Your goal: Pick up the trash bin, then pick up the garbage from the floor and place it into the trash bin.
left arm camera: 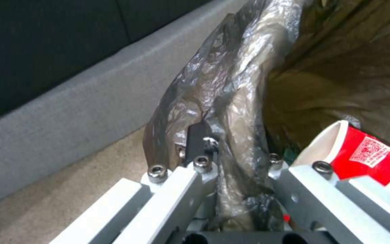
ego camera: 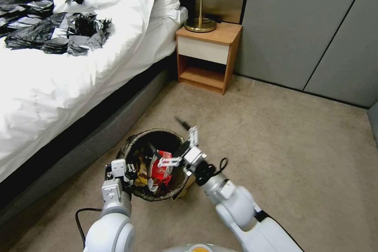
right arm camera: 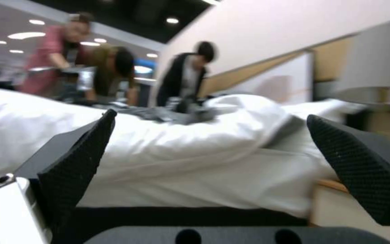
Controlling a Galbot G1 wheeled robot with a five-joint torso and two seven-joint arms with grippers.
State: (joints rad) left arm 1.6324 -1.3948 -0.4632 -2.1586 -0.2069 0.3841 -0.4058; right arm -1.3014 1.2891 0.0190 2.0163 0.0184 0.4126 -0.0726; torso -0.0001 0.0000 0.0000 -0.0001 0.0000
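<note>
I see the trash bin low in my head view on the floor, with the bed running from its 9 to 12 o'clock and the nightstand with its lamp beyond at 1 o'clock. My left claw pinches the bag-lined rim at the bin's 8 o'clock, and my right claw hangs spread over the bin's 3 o'clock edge. Garbage sits inside, a red-and-white packet carrying a square code I cannot read, and open carpet stretches from 3 to 5 o'clock.
</note>
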